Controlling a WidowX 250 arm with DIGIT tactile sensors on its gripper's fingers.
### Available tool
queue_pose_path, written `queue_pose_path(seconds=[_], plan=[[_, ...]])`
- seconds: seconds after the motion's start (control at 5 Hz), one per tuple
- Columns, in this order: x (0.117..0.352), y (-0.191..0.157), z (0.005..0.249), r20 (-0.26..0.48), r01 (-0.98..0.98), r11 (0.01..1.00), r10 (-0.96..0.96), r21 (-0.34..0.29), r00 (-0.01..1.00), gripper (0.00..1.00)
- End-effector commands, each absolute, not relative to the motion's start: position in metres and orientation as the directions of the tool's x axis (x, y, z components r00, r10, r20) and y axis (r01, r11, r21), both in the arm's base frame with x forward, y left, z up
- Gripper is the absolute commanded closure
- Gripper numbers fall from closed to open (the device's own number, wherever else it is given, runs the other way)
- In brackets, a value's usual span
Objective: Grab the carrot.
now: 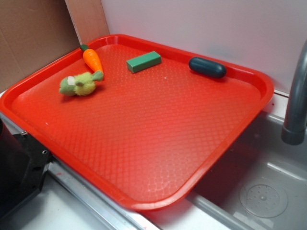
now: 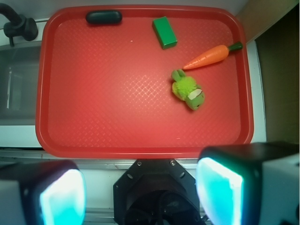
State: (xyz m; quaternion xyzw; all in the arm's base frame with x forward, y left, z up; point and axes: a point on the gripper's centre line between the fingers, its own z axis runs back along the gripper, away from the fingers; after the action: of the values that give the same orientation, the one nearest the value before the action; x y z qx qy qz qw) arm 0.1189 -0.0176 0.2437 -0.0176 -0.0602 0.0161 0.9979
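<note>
the task is judged to be at its opening step: nothing is held, and the jaws are seen set wide apart at the bottom of the wrist view, well short of the red textured plastic tray (image 2: 47, 93). the small smooth orange toy carrot with a dark green stem cap (image 2: 208, 56) lies flat near a tray corner, its tapered tip just beside the fuzzy yellow-green plush toy (image 2: 187, 90). a reach across the tray and alignment across the cone's slippery body are called for next.

Hand (image 2: 140, 197) with glowing cyan pads (image 2: 219, 194); black screwed octagonal mount (image 2: 157, 187)
</note>
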Motion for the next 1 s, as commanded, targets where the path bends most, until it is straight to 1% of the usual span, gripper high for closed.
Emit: queue_pose_path(seconds=[0.0, 0.2, 0.4, 0.6, 0.8], plan=[[0.119, -0.018, 0.244, 0.12, -0.03, 0.999, 0.034, -0.037, 0.992, 0.0], [0.129, -0.008, 0.24, 0.138, -0.126, 0.991, 0.132, -0.05, 0.982, 0.0], [0.147, 0.011, 0.229, 0.145, -0.276, 0.96, 0.279, -0.035, 0.949, 0.0], [0.163, 0.034, 0.212, 0.197, -0.471, 0.879, 0.475, -0.067, 0.858, 0.0], [0.176, 0.06, 0.187, 0.224, -0.649, 0.757, 0.647, -0.076, 0.729, 0.0]])
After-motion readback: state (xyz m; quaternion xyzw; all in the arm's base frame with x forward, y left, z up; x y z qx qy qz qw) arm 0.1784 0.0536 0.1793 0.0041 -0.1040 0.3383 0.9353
